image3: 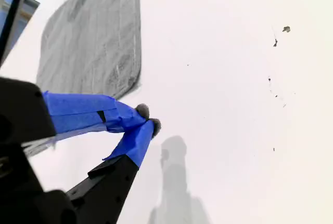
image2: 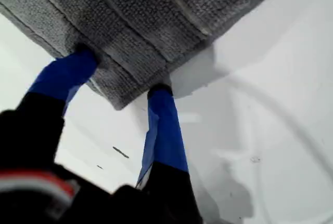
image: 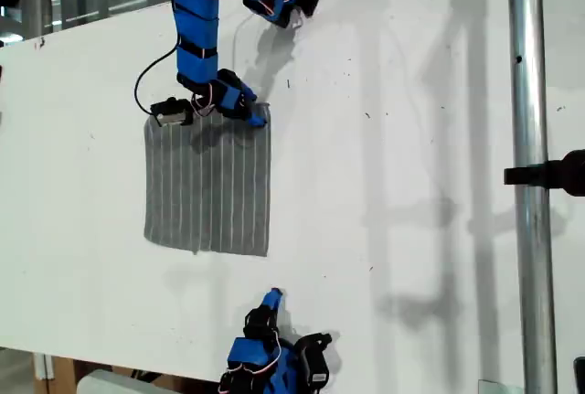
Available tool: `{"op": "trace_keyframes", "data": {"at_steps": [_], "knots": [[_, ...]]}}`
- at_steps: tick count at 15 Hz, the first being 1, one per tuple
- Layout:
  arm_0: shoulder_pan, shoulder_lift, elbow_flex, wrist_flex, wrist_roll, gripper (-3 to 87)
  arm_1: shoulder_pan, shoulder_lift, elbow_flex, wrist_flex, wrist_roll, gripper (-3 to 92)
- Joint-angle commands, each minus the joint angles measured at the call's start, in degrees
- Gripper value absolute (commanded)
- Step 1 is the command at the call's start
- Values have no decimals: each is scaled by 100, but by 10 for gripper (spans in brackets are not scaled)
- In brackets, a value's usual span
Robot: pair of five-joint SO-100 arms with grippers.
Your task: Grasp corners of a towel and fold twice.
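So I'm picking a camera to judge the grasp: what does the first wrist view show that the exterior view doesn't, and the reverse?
Only the first wrist view: my first gripper with its open fingers astride a towel corner.
Only the exterior view: the whole towel lying flat, my second gripper off the cloth, a metal pole.
Both: the first gripper at that corner, the white table.

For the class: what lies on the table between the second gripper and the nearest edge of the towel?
Nothing: in the exterior view, only bare white table separates my second gripper from the towel.

place: lab | cues: white table, metal pole (clamp-fitted)
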Motion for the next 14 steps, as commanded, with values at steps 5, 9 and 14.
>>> {"op": "trace_keyframes", "data": {"at_steps": [5, 9, 14], "knots": [[97, 35, -62, -158, -343, -29, -501, -334, -861, 396, -44, -2], [70, -1415, -1767, 114, -308, -29, -624, -255, -853, 343, -26, -2], [-527, -6873, -5695, 404, 1362, -21, -782, 18, -853, 325, 35, -2]]}}
